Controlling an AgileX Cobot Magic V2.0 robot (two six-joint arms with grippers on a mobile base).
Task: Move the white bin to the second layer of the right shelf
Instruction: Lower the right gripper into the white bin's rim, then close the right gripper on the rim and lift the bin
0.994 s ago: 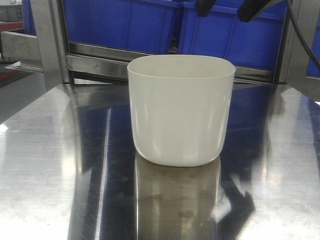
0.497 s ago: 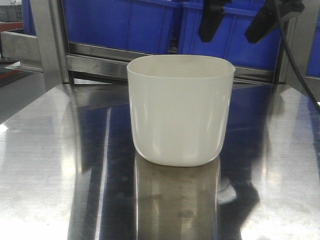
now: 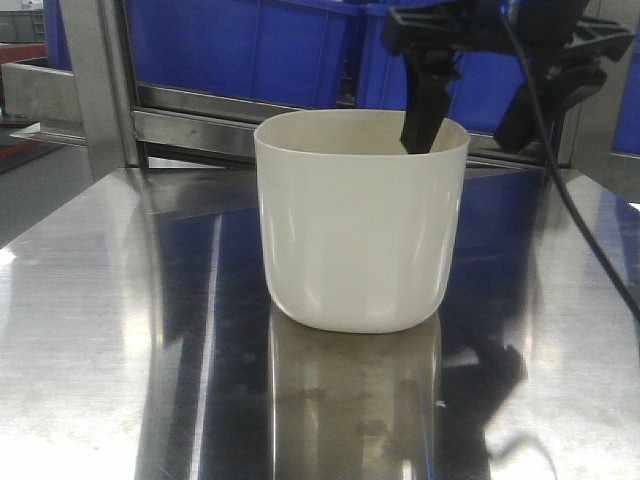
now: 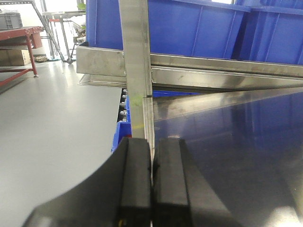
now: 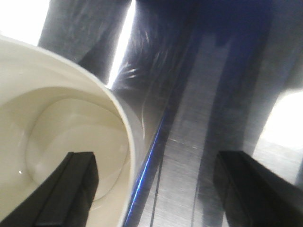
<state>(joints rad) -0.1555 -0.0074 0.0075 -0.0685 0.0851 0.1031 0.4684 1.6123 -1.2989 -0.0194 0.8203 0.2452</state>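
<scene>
1. Right end effector spread apart astride the white bin's right wall; inner fingertip hidden behind the rim.
2. Left end effector clenched, empty.
3. White bin stands on the steel surface.

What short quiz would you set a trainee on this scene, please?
1. True or false: the white bin stands on the right shelf second layer.
2. How is the right hand placed? A) shut on the bin's rim; B) open, with one finger inside the bin and one outside; C) open, with both fingers inside the bin.
3. Fill in the missing word: the left hand is ___ and holds nothing.

Key
1. False: it stands on the steel tabletop.
2. B.
3. shut.
</scene>
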